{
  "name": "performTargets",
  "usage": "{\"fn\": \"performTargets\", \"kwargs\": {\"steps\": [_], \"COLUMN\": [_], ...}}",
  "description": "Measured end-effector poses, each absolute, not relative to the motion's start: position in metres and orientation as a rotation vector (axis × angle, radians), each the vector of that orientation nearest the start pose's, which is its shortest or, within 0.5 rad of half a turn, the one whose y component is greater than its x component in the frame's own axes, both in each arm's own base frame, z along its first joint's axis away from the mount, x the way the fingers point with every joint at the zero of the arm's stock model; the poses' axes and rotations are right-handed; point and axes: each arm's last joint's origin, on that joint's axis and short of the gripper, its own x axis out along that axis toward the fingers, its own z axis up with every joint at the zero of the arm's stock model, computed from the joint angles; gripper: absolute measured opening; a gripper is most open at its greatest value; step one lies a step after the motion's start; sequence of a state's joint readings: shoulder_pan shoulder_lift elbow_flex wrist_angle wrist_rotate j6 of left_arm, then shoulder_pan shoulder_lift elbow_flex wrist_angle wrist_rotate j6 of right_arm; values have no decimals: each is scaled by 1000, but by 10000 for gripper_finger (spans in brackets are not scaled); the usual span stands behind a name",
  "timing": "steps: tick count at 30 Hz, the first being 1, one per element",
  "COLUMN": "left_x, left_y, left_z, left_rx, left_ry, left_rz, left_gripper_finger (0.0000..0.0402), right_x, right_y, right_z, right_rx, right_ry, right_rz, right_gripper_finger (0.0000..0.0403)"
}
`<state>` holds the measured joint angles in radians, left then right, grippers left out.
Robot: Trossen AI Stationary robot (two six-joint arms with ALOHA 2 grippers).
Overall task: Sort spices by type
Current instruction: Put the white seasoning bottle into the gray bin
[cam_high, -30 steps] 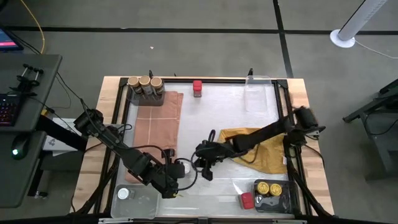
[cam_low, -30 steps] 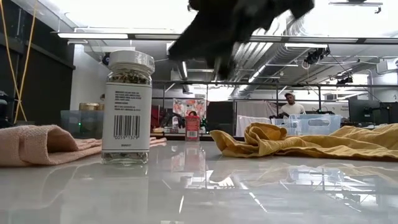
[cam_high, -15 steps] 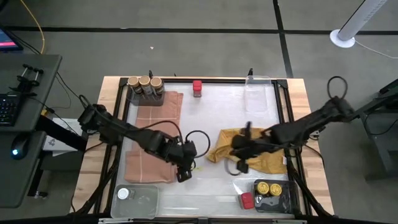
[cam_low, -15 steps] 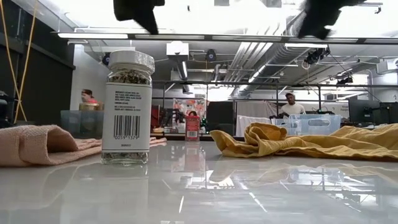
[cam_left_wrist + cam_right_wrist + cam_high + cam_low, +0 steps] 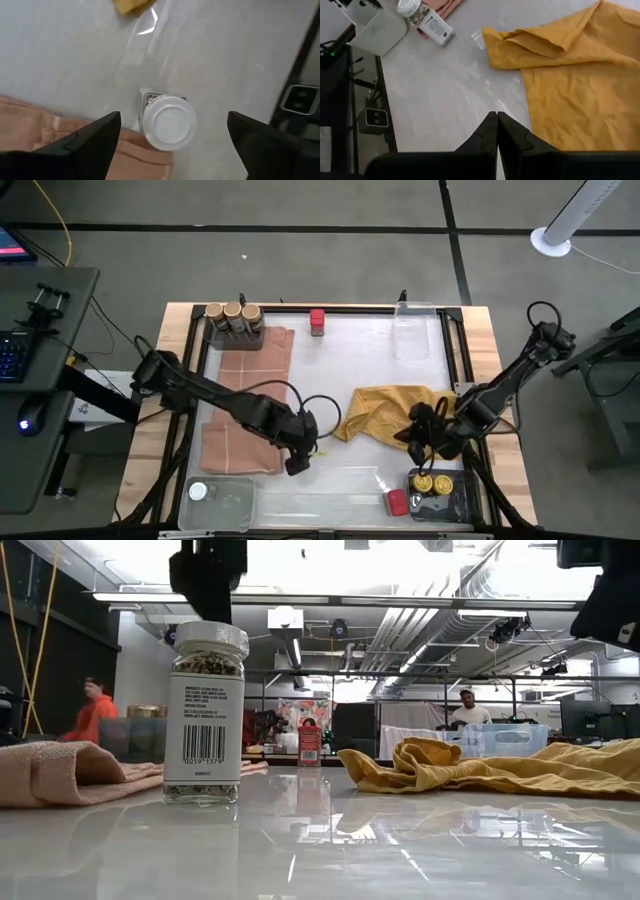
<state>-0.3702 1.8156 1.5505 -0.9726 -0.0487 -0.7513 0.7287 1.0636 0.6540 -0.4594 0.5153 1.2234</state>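
A white-lidded spice jar stands upright on its base on the white table, beside the pink cloth. My left gripper hovers open straight above it, with a finger out to each side of the lid and clear of it. In the high view my left gripper hides the jar. My right gripper is shut and empty, over the near right edge of the mustard cloth.
Three tan-lidded jars stand at the far left and a red-lidded jar at the far edge. A near-left clear tray holds a white-lidded jar. A near-right tray holds yellow-lidded jars, and a red-lidded one lies just left of the tray. A person moves in the room behind.
My left gripper has moved from the near left to a spot right above the white-lidded jar, which has stayed standing in place. My right gripper has drawn back from the table's middle toward the right edge, across the mustard cloth.
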Motion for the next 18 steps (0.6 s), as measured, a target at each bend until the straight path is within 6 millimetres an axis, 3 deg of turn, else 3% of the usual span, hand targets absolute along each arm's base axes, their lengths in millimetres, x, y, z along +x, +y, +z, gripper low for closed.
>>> {"fn": "performTargets", "kwargs": {"steps": [10,18], "left_x": [360,360], "left_y": [-130,-140], "left_z": [221,207], "left_rx": [-402,-337], "left_ry": [1381,1434], "left_rz": [194,159], "left_gripper_finger": [353,350], "right_x": [162,162], "right_y": [123,123], "right_z": [222,222], "right_rx": [681,691], "right_ry": [678,675], "right_rz": [-246,-244], "right_gripper_finger": [0,0]}}
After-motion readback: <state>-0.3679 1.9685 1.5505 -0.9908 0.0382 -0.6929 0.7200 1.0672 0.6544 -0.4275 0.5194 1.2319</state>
